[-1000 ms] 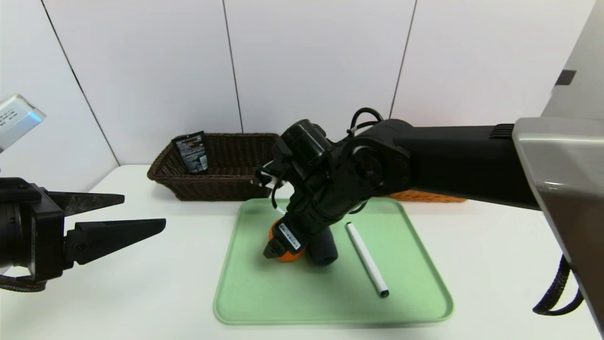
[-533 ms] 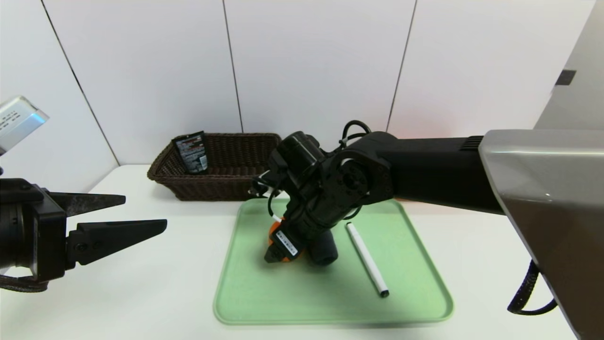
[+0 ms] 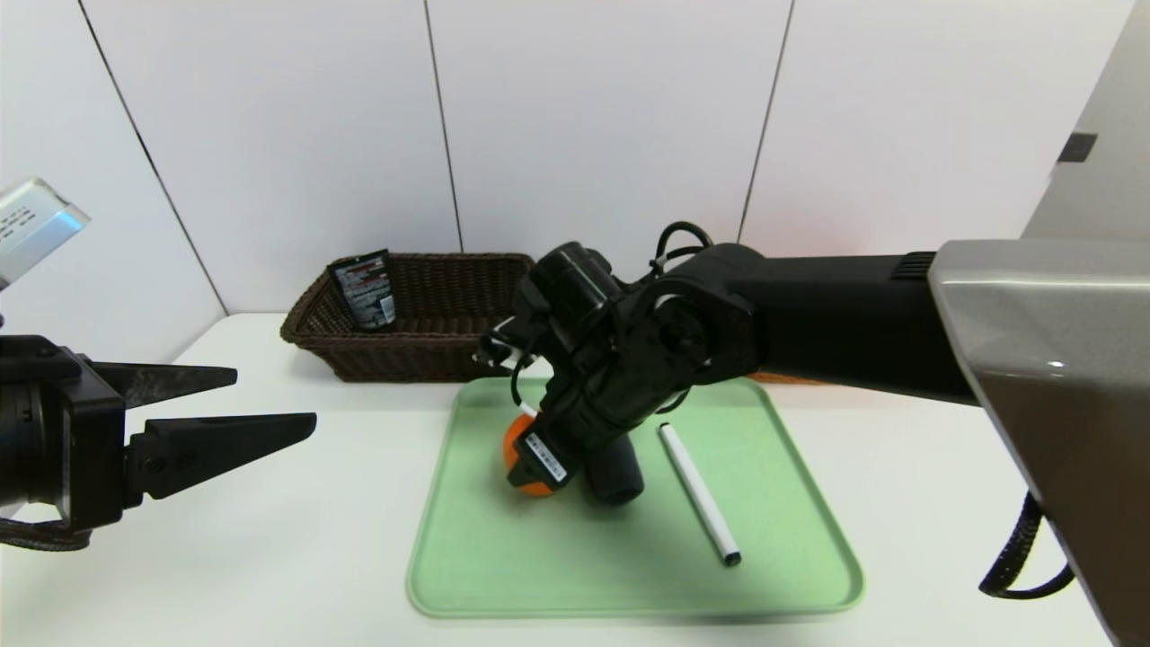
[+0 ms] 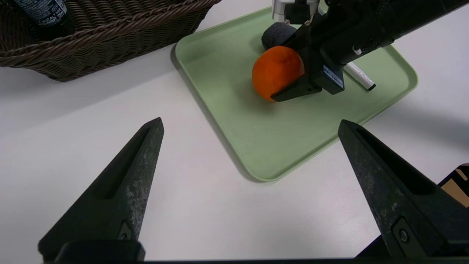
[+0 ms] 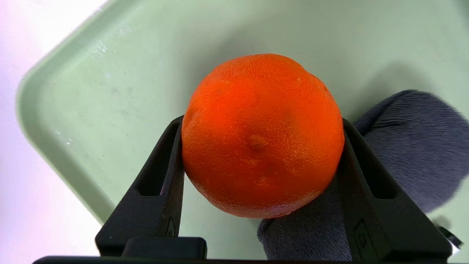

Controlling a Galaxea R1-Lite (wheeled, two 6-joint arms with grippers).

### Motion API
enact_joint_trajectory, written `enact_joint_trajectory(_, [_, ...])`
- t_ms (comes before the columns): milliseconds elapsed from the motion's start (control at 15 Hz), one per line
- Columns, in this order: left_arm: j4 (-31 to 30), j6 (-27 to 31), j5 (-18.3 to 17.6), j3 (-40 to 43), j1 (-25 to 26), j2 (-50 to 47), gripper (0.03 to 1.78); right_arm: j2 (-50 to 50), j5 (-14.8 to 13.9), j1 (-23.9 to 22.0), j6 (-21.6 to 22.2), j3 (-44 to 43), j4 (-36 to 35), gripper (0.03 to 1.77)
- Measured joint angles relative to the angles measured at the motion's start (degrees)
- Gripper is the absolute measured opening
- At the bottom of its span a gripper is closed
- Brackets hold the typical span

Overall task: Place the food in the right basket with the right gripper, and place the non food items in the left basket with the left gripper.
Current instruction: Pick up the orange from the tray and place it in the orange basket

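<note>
My right gripper (image 3: 530, 467) is shut on the round orange fruit (image 5: 262, 135), with one black finger on each side, low over the green tray (image 3: 629, 575). I cannot tell whether the fruit (image 4: 276, 71) touches the tray. The dark grey rolled cloth (image 5: 410, 146) lies right beside it, against one finger. Farther right on the tray lies the white pen (image 3: 699, 494). The black tube (image 3: 364, 289) leans in the dark brown basket (image 3: 431, 305). My left gripper (image 3: 274, 398) hangs open and empty at the left, over bare table.
The orange-tan basket (image 3: 791, 379) sits behind the tray and is almost wholly hidden by my right arm. White wall panels close off the back. A black cable (image 3: 1024, 557) hangs at the right edge.
The right gripper dipped around the orange, then came up slightly with it, a little to the left. The left arm has not moved.
</note>
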Motion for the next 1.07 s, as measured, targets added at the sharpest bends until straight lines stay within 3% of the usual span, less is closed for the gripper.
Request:
enact_joint_trajectory(267, [-0.8, -0.09, -0.05, -0.11, 0.09, -0.09, 1.69, -6.5, -0.35, -1.55, 1.67, 0.0, -1.77, 1.13])
enact_joint_trajectory(400, [-0.9, -0.05, -0.07, -0.11, 0.09, -0.02, 1.69, -10.56, -1.93, -3.89, 2.67, 0.05, -1.91, 1.13])
enact_joint_trajectory(600, [-0.9, -0.11, -0.33, -0.1, 0.04, 0.22, 1.69, -15.91, -3.75, -10.67, 3.3, 0.11, -2.05, 1.13])
enact_joint_trajectory(1067, [-0.79, -0.16, -0.44, 0.39, 0.01, 0.5, 1.69, -19.19, -3.73, -29.44, 2.63, 1.66, -1.94, 1.13])
